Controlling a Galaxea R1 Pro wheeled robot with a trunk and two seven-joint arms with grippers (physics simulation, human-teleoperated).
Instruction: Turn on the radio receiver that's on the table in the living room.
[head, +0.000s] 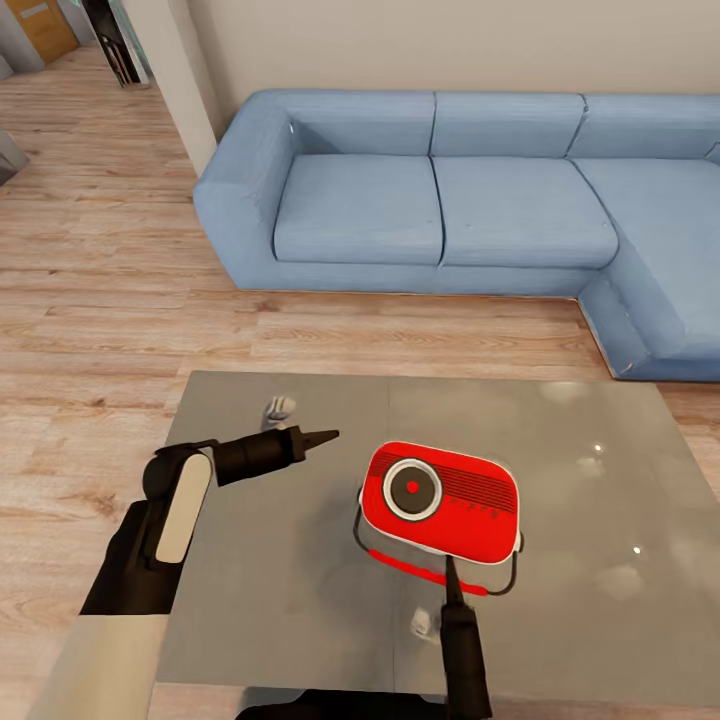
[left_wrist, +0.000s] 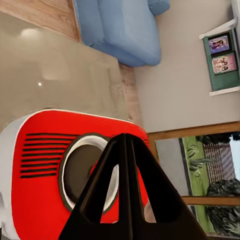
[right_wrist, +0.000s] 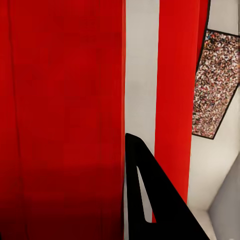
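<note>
The small red rounded radio receiver (head: 440, 502) is held up above the glossy grey table (head: 620, 480); the closed, empty left gripper (head: 330, 435) hovers beside it, and the closed right gripper (head: 449, 566) holds its near edge.

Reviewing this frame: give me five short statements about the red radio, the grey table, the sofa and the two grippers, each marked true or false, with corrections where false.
1. The small red rounded radio receiver is held up above the glossy grey low table. True.
2. The dot at the centre of the radio's round dial is green. False: it shows red.
3. The left gripper holds the radio's handle. False: its shut tips point at the radio from the side, apart from it.
4. The right gripper holds the radio's near edge, by the thin loop handle. True.
5. The blue L-shaped sofa stands beyond the table. True.
</note>
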